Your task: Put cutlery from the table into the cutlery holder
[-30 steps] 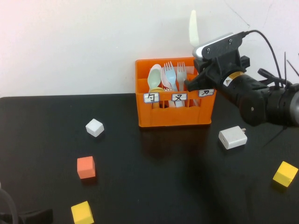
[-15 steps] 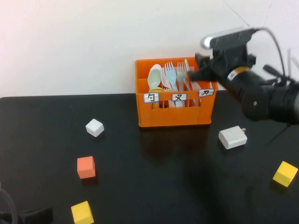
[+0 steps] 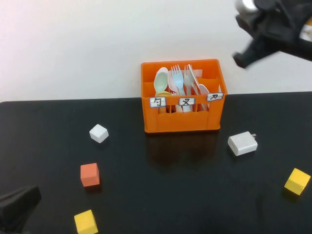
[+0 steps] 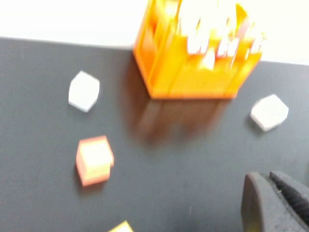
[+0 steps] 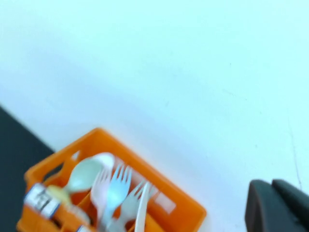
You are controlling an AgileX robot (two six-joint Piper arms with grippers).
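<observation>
Your orange crate [image 3: 181,97] sits at the back of the black bench [image 3: 161,185] with three small white labels [image 3: 185,101] on its front, their black marks too small to read; the mint spoon [image 3: 161,80] and cream knife [image 3: 193,80] stand inside among the forks [image 3: 178,80]. Your right gripper [image 3: 242,59] hangs high above the bench beyond the crate's right side, jaws together on nothing. Your left gripper [image 3: 17,207], also closed and empty, hangs well above the bench at the near left corner, and its wrist view shows the crate's side wall.

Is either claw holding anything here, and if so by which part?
Nothing is held. The right claw is shut and empty, raised above the cutlery holder; the left claw is shut, well above the table.
</observation>
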